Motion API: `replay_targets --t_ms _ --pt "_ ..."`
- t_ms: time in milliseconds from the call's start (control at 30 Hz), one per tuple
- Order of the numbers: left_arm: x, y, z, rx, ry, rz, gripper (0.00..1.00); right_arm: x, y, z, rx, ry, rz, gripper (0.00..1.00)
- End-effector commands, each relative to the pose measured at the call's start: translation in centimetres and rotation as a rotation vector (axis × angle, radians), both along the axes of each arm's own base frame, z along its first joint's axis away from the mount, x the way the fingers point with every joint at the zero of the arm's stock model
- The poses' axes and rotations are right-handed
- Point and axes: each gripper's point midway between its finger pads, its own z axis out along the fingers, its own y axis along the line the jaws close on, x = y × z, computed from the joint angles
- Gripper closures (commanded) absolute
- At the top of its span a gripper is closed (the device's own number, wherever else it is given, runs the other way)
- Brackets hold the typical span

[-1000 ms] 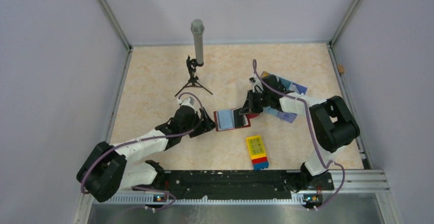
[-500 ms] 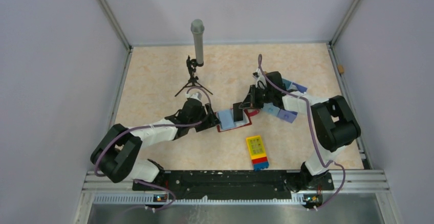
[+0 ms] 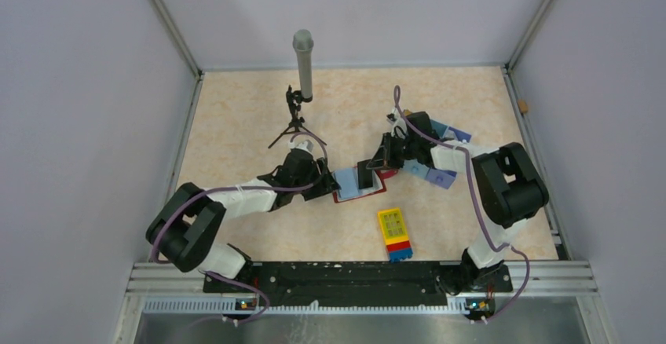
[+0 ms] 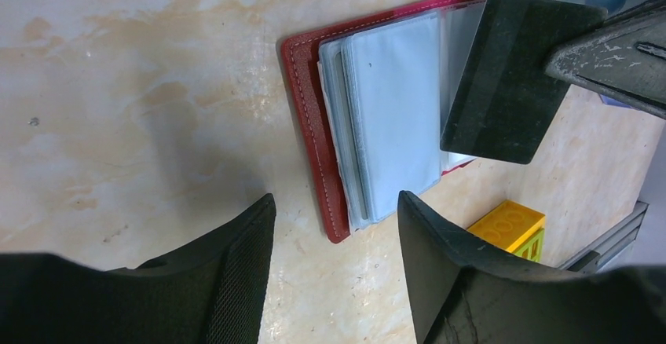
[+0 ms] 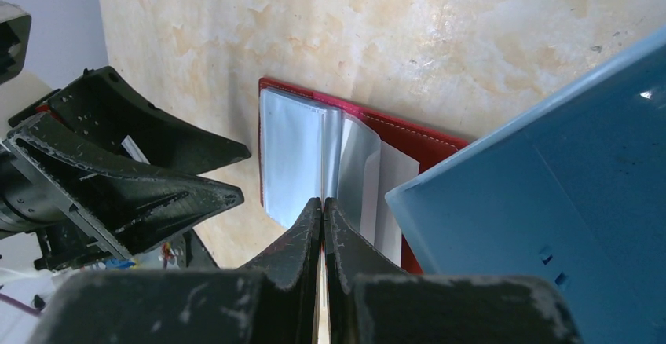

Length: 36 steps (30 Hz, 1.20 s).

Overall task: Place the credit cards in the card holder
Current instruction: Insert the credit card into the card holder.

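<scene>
Card holder [image 4: 377, 124], position? (R.)

Open flat, middle of table [image 3: 236, 124], blue-grey pockets up. Right gripper [image 5: 323, 210] pinched tight on dark card [image 4: 510, 77], card tilted above the holder's right half. Left gripper [image 4: 336, 199] jaws apart, nothing between, at the holder's left edge. (K.)

Best approach? (R.)

Judgement: left pins the cover down; right eases the card's leading edge into a pocket mouth, shallow angle, slow. (K.)

Surroundings? (R.)

Beige marbled top, pale walls. Microphone stand [image 3: 302, 53] far; blue tray [image 5: 565, 171] right; yellow block [image 3: 395, 232] near. (K.)
</scene>
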Motion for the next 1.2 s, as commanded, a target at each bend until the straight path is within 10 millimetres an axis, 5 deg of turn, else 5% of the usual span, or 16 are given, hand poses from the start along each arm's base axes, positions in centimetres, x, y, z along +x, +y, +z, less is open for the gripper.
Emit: replay_targets --t_ms 0,1167 --pt "1.0 -0.8 0.8 -0.018 -0.029 -0.017 0.40 0.9 0.5 1.0 0.039 -0.041 0.015 1.00" --pt "0.8 -1.1 -0.5 -0.012 0.006 -0.028 0.58 -1.4 0.1 -3.1 0.002 0.070 -0.003 1.00"
